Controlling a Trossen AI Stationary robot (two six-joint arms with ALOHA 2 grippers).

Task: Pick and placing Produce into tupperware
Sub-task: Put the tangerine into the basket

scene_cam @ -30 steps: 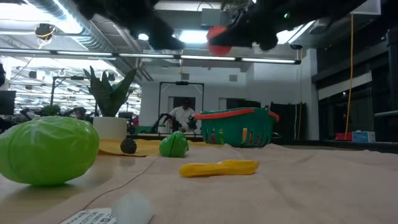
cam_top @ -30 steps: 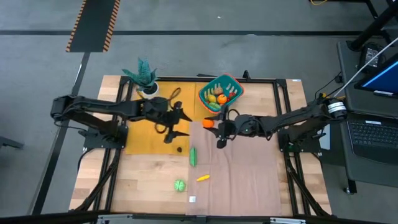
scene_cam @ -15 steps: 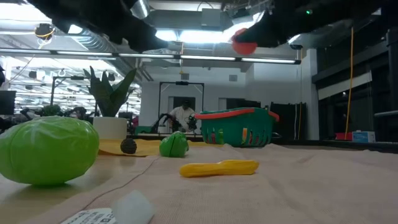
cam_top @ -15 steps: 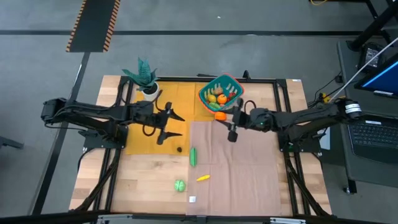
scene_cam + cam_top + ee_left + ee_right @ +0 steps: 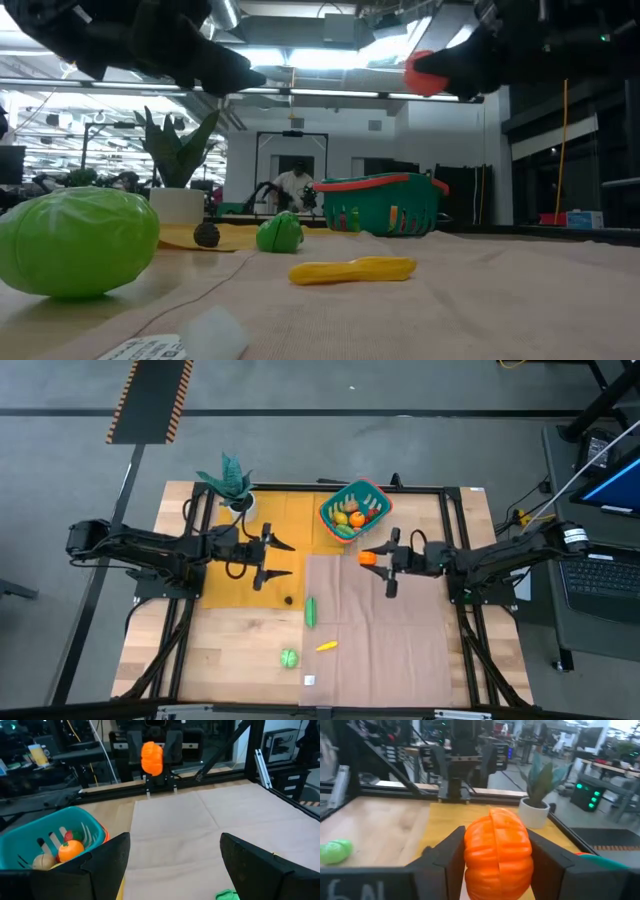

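Since a second ago the right gripper (image 5: 372, 556) has swung its orange pumpkin (image 5: 367, 557) away from the spot beside the tupperware (image 5: 355, 510), out over the tan cloth (image 5: 385, 630) and off toward its own side, while the left gripper (image 5: 282, 558) has pulled back across the yellow mat (image 5: 225, 585). Ribbed and glossy like moulded plastic, the pumpkin sits clamped between the right gripper's two dark fingers (image 5: 445, 865), raised clear of the table (image 5: 235, 650). Just behind it on the table stands the tupperware, a teal rounded-square basket with an orange-red rim and pale slots in its base; inside lie an orange fruit (image 5: 70, 850), a small red piece and a pale round one, with something green that is hard to make out. Still loose on the table are a long green vegetable (image 5: 311, 611) at the cloth's edge, a smooth round green cabbage (image 5: 289, 657) on the bare wood, a slim yellow piece (image 5: 326, 646) on the cloth and a small dark ball (image 5: 288, 599) on the mat. Left gripper hangs over the mat with its fingers spread wide and nothing between them. A teal plant (image 5: 230, 480) in a white pot stands at the far corner of the mat
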